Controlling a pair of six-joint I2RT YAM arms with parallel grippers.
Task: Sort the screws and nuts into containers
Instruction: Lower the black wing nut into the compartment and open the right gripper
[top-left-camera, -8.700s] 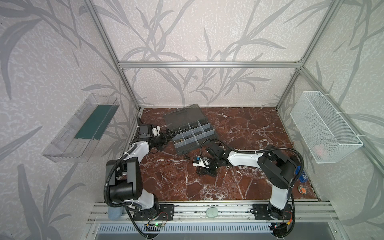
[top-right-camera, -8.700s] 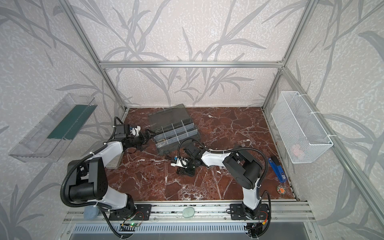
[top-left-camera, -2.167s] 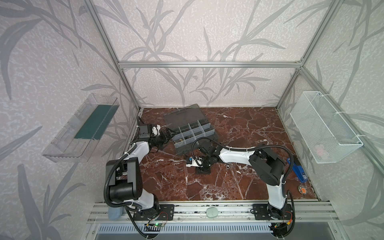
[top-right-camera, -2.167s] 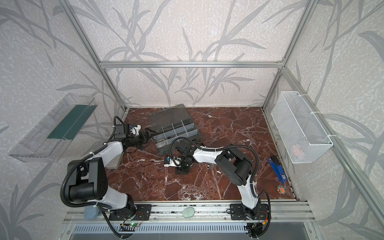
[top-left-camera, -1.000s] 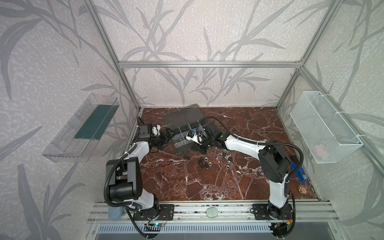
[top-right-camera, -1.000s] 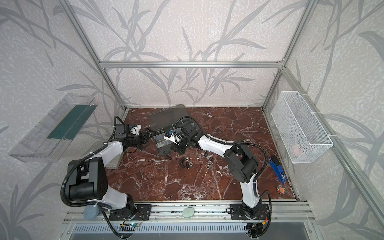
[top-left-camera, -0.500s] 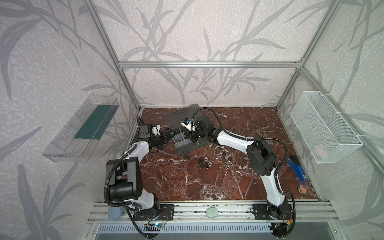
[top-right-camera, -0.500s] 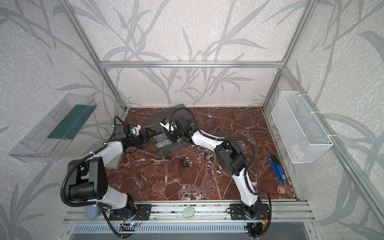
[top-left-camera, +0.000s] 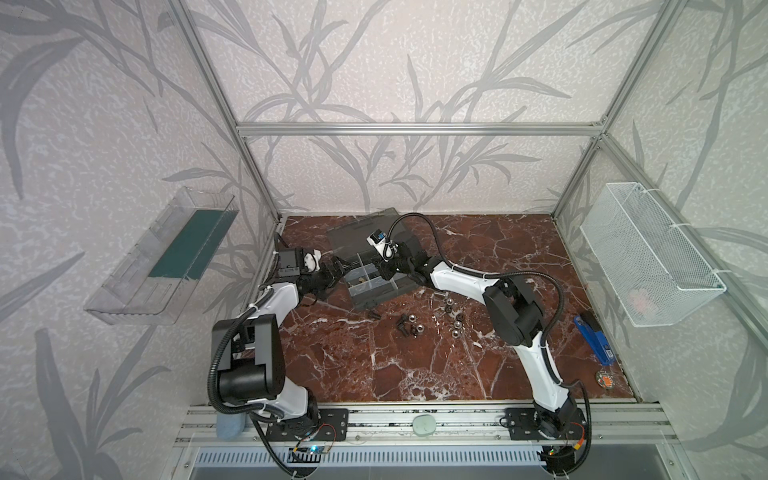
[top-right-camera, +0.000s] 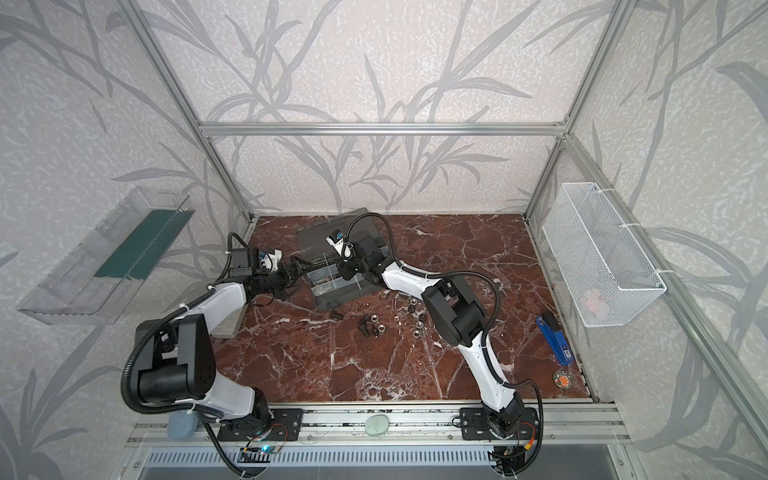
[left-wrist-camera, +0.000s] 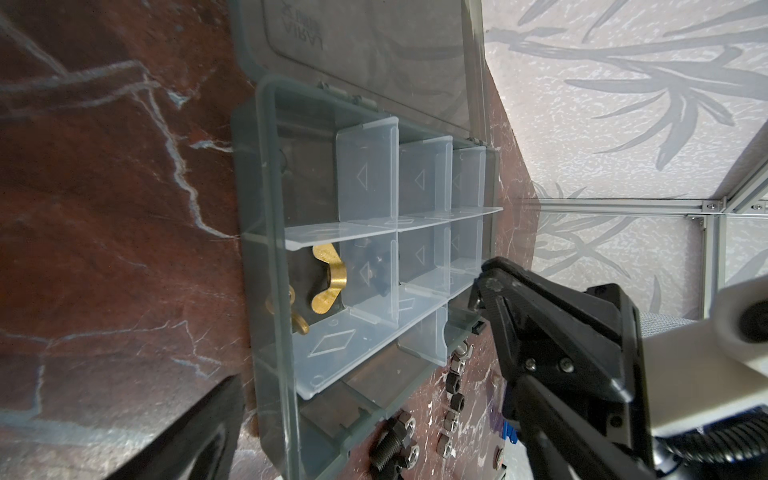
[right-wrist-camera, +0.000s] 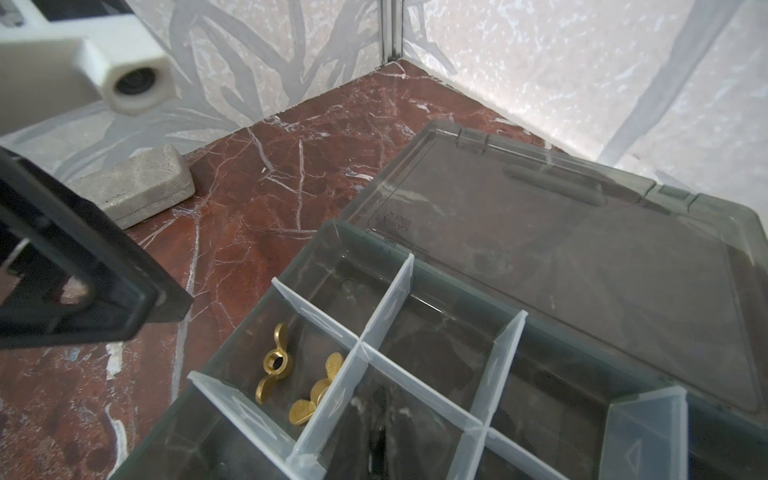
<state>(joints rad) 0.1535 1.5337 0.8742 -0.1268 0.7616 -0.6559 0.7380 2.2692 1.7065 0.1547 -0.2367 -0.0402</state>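
On the marble tabletop (top-left-camera: 415, 374), the open grey organizer case (top-left-camera: 376, 298) sits rear-left, with the left claw (top-left-camera: 337, 276) spread wide beside its left wall, the right claw (left-wrist-camera: 478, 291) pressed together over the containers (right-wrist-camera: 498, 361), two brass wing nuts (right-wrist-camera: 274, 370) in one corner cell, and loose nuts (top-left-camera: 411, 318) and black screws (top-left-camera: 402, 327) just in front.

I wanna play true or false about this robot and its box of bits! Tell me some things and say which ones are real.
1. The case has its lid open. True.
2. Two gold wing nuts lie in one cell. True.
3. Every nut is already in the case. False: several nuts lie loose on the table.
4. The left hand is shut. False: it is open, beside the case.
5. The right hand is over the white basket. False: it is over the case, shut.
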